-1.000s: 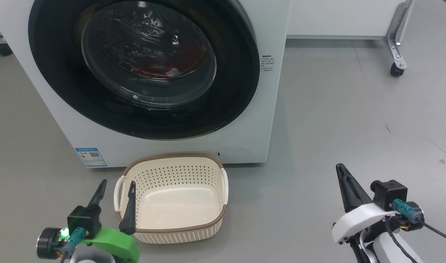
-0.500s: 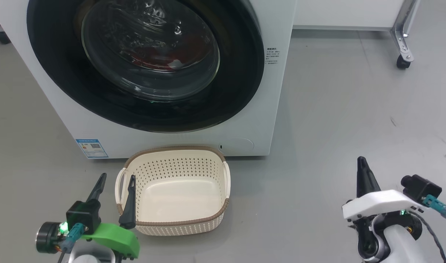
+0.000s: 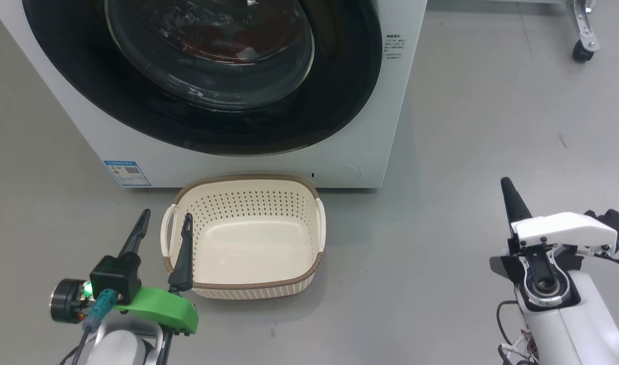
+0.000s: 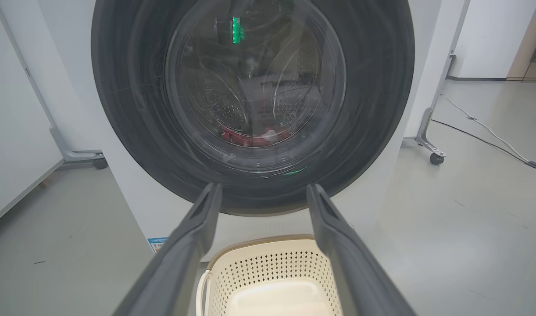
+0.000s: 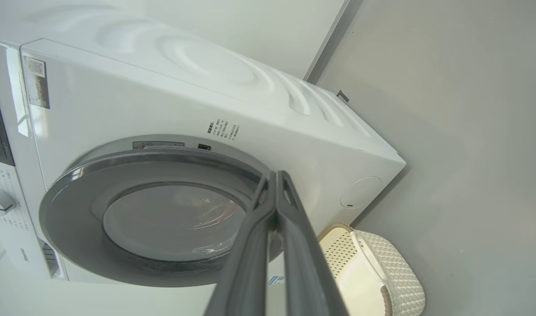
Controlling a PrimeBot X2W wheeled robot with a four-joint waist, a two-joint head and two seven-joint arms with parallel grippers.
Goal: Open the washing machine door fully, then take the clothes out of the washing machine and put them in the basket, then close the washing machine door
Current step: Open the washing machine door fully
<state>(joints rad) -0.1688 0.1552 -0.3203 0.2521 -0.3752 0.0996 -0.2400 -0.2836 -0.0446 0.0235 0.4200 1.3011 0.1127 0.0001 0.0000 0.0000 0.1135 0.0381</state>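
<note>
Now, washing machine door (image 3: 340, 101) slightly ajar, just behind basket (image 3: 248, 291). L gripper (image 3: 167, 214) fingers spread wide beside basket; R gripper (image 3: 507, 185) fingers pressed together, well right of it.

A castered metal leg (image 3: 584, 35) stands on grey floor (image 3: 466, 126).

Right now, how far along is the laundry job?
Done: nothing. The washing machine door is slightly ajar, red clothes lie behind its glass, the basket is empty. In hand: nothing; left end effector open by the basket, right end effector shut, off the door. Left: open, unload, close.
</note>
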